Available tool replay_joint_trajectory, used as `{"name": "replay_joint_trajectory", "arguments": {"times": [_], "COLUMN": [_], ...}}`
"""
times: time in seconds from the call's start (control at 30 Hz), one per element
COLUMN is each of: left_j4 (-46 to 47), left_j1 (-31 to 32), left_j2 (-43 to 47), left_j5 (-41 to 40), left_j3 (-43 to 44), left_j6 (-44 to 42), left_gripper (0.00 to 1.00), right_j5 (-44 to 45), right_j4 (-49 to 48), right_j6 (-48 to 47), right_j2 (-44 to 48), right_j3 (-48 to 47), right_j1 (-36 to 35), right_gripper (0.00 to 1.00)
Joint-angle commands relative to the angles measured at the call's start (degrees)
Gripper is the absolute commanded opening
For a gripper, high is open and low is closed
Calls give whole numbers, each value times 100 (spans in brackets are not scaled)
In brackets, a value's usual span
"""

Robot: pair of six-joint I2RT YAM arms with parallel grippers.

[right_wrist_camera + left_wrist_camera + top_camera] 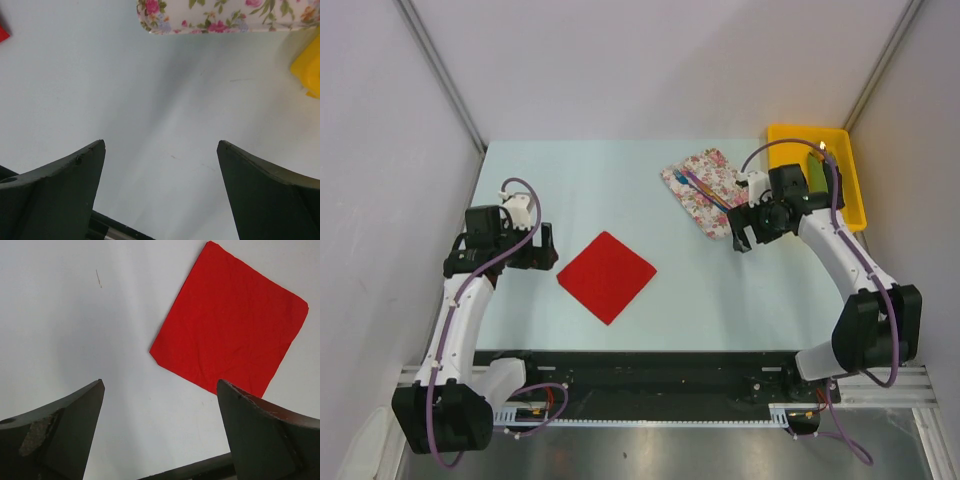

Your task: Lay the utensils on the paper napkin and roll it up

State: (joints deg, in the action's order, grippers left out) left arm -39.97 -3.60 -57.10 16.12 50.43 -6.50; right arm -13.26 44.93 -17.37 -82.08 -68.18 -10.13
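Both pincers released, empty: swing right pincer [739,233] over the utensils [701,187] on the floral cloth [718,214], pinch them mid-length across the shafts, lift level, carry to the paper napkin [606,276] flat mid-worktop [570,180] beside left pincer [549,248].

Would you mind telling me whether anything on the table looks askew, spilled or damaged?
Only the napkin: it lies flat but turned cornerwise to the table edges, faintly creased. The utensils lie together on the floral cloth; nothing looks spilled or broken.
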Motion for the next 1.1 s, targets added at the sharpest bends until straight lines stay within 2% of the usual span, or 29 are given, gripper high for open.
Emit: {"name": "replay_joint_trajectory", "arguments": {"times": [0.0,0.2,0.47,0.6,0.7,0.8,1.07], "left_j4": [208,568,1087,1158,1175,1166,1158], "left_j1": [26,34,87,113,122,131,140], "left_j2": [50,-47,-29,-161,-284,-372,-416], "left_j5": [-38,-91,497,594,699,726,612], "left_j3": [326,415,274,274,248,212,54], "left_j6": [-176,-185,-369,-413,-413,-422,-466], "left_gripper": [100,100,100,100,100,100,100], "right_j5": [244,324,376,403,368,315,438], "right_j4": [-107,-397,-353,-239,-186,-177,-327], "right_j6": [-206,-285,-329,-382,-399,-443,-601], "right_j2": [-438,-1335,-3231,-3972,-4429,-4781,-5379], "right_j3": [-756,-1635,-3602,-4413,-4888,-5231,-5609], "right_j1": [-33,-24,2,20,29,2,-129], "right_gripper": [100,100,99,90,77,68,59]}}
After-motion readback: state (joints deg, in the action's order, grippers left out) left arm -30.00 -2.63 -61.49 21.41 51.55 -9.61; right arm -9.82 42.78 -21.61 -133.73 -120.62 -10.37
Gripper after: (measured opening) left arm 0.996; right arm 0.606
